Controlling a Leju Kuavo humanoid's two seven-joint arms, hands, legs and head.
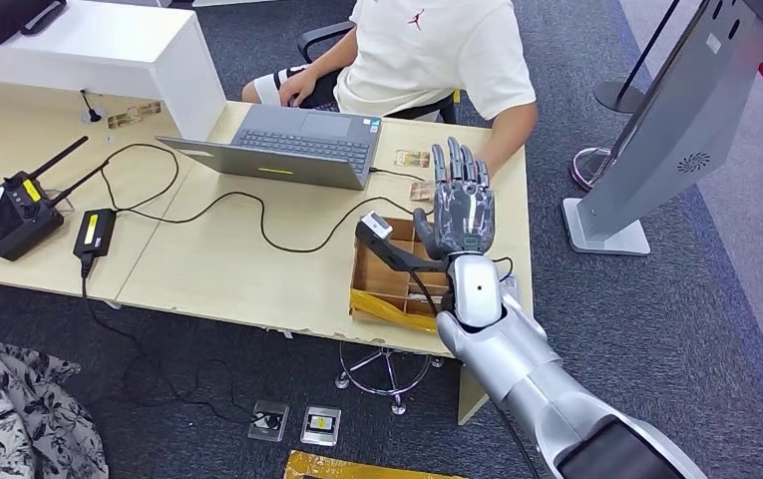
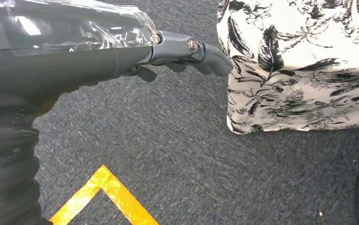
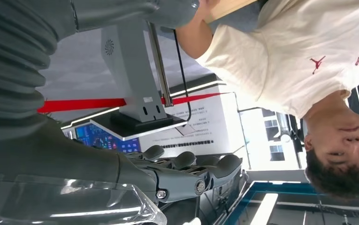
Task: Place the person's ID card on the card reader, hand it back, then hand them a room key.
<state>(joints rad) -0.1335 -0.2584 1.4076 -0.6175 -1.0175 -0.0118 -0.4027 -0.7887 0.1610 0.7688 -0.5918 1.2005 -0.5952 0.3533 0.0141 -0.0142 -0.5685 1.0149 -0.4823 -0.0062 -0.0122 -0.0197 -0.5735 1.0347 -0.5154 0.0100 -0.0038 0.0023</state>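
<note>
My right hand (image 1: 462,205) is raised above the table's right end, fingers straight and spread, holding nothing. Its bare fingers (image 3: 191,165) also show in the right wrist view, pointing toward the person (image 3: 309,51). Just left of the hand is my own wrist camera on its black bracket, above a compartmented cardboard box (image 1: 387,284). Two small brownish cards (image 1: 412,158) lie near the seated person's (image 1: 427,55) forearm. My left hand (image 2: 187,49) hangs over the carpet with nothing in it.
An open laptop (image 1: 297,145) stands in front of the person. A black radio unit (image 1: 13,215) and a power adapter (image 1: 93,232) with cables lie at the table's left. A grey kiosk stand (image 1: 676,120) is at the right. Patterned cloth (image 2: 304,65) lies on the floor.
</note>
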